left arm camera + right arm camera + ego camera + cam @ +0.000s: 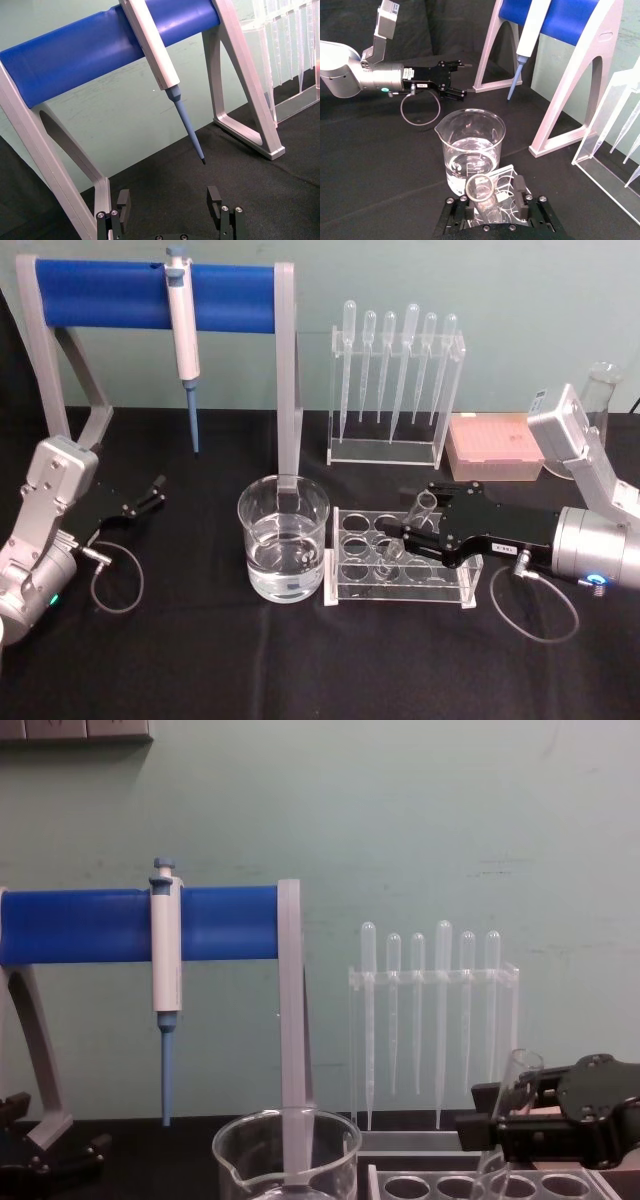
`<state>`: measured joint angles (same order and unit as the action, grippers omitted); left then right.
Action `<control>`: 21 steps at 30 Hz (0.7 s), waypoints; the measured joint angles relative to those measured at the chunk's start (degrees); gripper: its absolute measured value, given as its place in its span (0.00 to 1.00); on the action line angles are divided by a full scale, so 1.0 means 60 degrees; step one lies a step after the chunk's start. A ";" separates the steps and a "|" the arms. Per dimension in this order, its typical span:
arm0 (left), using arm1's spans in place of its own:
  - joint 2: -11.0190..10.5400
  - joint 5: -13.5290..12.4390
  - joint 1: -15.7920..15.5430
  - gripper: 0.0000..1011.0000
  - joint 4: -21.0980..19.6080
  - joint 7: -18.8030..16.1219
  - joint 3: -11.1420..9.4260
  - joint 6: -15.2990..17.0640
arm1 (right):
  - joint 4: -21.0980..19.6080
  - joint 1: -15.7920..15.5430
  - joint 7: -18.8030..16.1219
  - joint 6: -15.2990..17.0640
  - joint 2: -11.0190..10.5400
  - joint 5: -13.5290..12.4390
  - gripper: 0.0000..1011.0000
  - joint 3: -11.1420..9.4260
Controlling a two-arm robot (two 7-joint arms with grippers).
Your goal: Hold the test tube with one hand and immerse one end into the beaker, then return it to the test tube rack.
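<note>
Right gripper (pixel 412 536) opening around the test tube (pixel 405 530), which leans in the clear tube rack (pixel 400 562), just right of the beaker (pixel 284 538) | beaker partly filled with clear liquid, near centre of the black table (pixel 200 660) | left gripper (pixel 150 494) parked far left, fingers spread apart, nothing held.

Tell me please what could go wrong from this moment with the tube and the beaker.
The right gripper is letting go of the tilted test tube while its bottom sits in the clear rack; a sideways pull could drag the rack. The beaker, holding liquid, stands close beside the rack, so a low swing might strike its rim. Smooth glass could slip between the slim fingers.
</note>
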<state>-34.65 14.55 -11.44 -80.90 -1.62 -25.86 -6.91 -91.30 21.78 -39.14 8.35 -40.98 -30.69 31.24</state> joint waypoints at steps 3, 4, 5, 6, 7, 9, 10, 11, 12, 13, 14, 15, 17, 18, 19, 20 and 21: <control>0.0000 0.0000 0.0001 0.99 0.0000 0.0000 0.0000 0.0000 | -0.0002 -0.0002 0.0000 0.0000 0.0000 0.0000 0.56 0.0000; 0.0000 0.0000 0.0001 0.99 0.0000 0.0000 0.0000 0.0000 | -0.0004 -0.0004 0.0000 0.0000 0.0000 0.0000 0.57 0.0000; 0.0000 0.0000 0.0001 0.99 0.0000 0.0000 0.0000 0.0000 | -0.0004 -0.0004 0.0000 0.0000 0.0000 -0.0001 0.63 0.0000; 0.0000 0.0000 0.0001 0.99 0.0000 0.0001 0.0000 0.0000 | -0.0005 -0.0004 0.0000 0.0000 0.0000 0.0000 0.66 0.0000; 0.0000 0.0000 0.0001 0.99 0.0000 0.0000 0.0000 0.0000 | -0.0006 -0.0004 0.0000 0.0000 0.0000 -0.0001 0.68 -0.0001; 0.0000 0.0000 0.0001 0.99 0.0000 0.0000 0.0000 0.0000 | -0.0007 -0.0004 0.0000 0.0000 0.0000 0.0000 0.73 -0.0001; 0.0000 0.0000 0.0001 0.99 0.0000 0.0000 0.0000 0.0000 | -0.0013 -0.0007 0.0004 -0.0004 -0.0002 0.0001 0.77 -0.0004; 0.0000 0.0000 0.0000 0.99 0.0000 0.0000 0.0000 0.0000 | -0.0082 -0.0044 0.0031 -0.0054 -0.0017 0.0011 0.81 -0.0039; 0.0001 0.0000 0.0001 0.99 0.0000 0.0000 0.0000 0.0000 | -0.0141 -0.0074 0.0069 -0.0083 -0.0031 0.0019 0.84 -0.0068; 0.0000 0.0000 0.0001 0.99 0.0000 0.0000 0.0000 0.0000 | -0.0211 -0.0110 0.0127 -0.0116 -0.0047 0.0027 0.86 -0.0102; 0.0000 0.0000 0.0000 0.99 0.0000 0.0000 0.0000 0.0000 | -0.0368 -0.0194 0.0247 -0.0185 -0.0082 0.0041 0.89 -0.0191; 0.0000 0.0000 0.0001 0.99 0.0000 0.0000 0.0000 0.0001 | -0.0447 -0.0239 0.0306 -0.0213 -0.0102 0.0047 0.91 -0.0239; 0.0000 0.0000 0.0001 0.99 0.0000 0.0000 0.0000 0.0000 | -0.0616 -0.0318 0.0409 -0.0252 -0.0140 0.0050 0.97 -0.0328; 0.0000 0.0000 0.0000 0.99 0.0000 0.0000 0.0001 0.0000 | -0.0799 -0.0400 0.0532 -0.0281 -0.0185 0.0051 0.98 -0.0432; 0.0000 0.0000 0.0001 0.99 0.0000 0.0000 0.0001 0.0000 | -0.0893 -0.0445 0.0591 -0.0287 -0.0210 0.0051 0.99 -0.0490; 0.0000 0.0000 0.0001 0.99 0.0000 0.0001 0.0001 0.0000 | -0.1081 -0.0523 0.0697 -0.0297 -0.0255 0.0050 0.99 -0.0604; 0.0000 0.0000 0.0000 0.99 0.0000 0.0000 0.0000 0.0000 | -0.1162 -0.0557 0.0744 -0.0302 -0.0274 0.0050 0.99 -0.0655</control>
<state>-34.65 14.55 -11.43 -80.90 -1.62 -25.86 -6.91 -98.27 18.44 -34.68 6.54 -42.63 -30.39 27.31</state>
